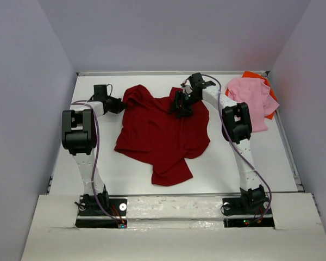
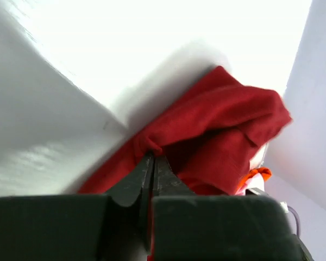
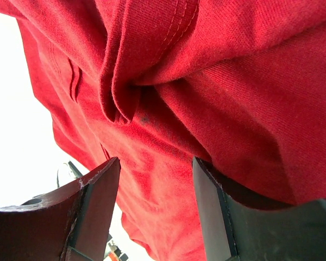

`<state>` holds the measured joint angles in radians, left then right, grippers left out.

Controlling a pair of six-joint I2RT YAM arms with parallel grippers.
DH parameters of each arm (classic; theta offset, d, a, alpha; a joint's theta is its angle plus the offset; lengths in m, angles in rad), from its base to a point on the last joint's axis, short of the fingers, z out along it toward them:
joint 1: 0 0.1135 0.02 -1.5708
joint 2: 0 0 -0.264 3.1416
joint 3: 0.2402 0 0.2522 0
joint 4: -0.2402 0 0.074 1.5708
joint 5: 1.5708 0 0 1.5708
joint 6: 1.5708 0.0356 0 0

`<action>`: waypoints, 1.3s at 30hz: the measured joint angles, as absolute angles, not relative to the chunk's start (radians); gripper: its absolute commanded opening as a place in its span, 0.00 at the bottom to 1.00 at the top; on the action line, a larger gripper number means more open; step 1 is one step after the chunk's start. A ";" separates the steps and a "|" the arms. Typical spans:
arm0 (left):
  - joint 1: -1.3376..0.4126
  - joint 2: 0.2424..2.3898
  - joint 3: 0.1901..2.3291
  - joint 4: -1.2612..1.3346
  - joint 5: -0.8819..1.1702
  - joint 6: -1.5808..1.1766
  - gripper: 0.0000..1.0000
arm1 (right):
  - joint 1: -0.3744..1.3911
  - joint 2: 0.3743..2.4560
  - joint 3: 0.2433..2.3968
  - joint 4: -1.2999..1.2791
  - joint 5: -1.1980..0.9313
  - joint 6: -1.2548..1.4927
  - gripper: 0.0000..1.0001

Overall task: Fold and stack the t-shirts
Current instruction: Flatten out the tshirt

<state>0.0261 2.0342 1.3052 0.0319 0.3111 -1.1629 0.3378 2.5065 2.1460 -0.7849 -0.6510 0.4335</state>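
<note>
The dark red t-shirt lies crumpled across the middle of the white surface, with one end trailing toward the near edge. At the shirt's far-left edge, the left claw is pinched tight on a small fold of the red cloth. The right claw sits over the shirt's far-right part. Its jaws are parted, with red cloth bunched just in front of them but not gripped. The light pink t-shirt lies in the far right corner on top of the bright orange t-shirt. Bare surface runs along the near edge and the left edge.
</note>
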 measured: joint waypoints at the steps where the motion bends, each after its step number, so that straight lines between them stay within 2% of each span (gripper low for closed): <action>1: 0.027 2.046 1.310 0.033 0.313 -1.164 0.06 | 0.337 2.506 2.146 -0.785 -0.651 0.434 0.62; 4: 0.026 2.105 1.342 0.035 0.344 -1.168 0.06 | 0.335 2.506 2.146 -0.785 -0.652 0.433 0.62; 6: 0.026 2.119 1.361 0.038 0.357 -1.166 0.00 | 0.332 2.506 2.146 -0.785 -0.652 0.433 0.62; 16: 0.029 2.112 1.362 0.029 0.354 -1.140 0.00 | 0.328 2.506 2.144 -0.785 -0.652 0.433 0.61; 30: 0.212 1.829 1.412 -0.183 0.196 -1.029 0.00 | 0.302 2.463 2.062 -0.753 -0.650 0.434 0.60; 35: 0.224 1.882 1.505 -0.202 0.178 -1.008 0.00 | 0.297 2.421 1.991 -0.723 -0.633 0.433 0.59; 39: 0.225 2.030 1.651 -0.204 0.194 -0.994 0.00 | 0.294 2.348 1.866 -0.670 -0.617 0.434 0.59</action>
<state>0.2249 2.0296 1.6512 -0.2039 0.1936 -0.9943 0.2935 2.3482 1.8656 -0.6704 -0.6174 0.4339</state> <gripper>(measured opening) 0.011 0.585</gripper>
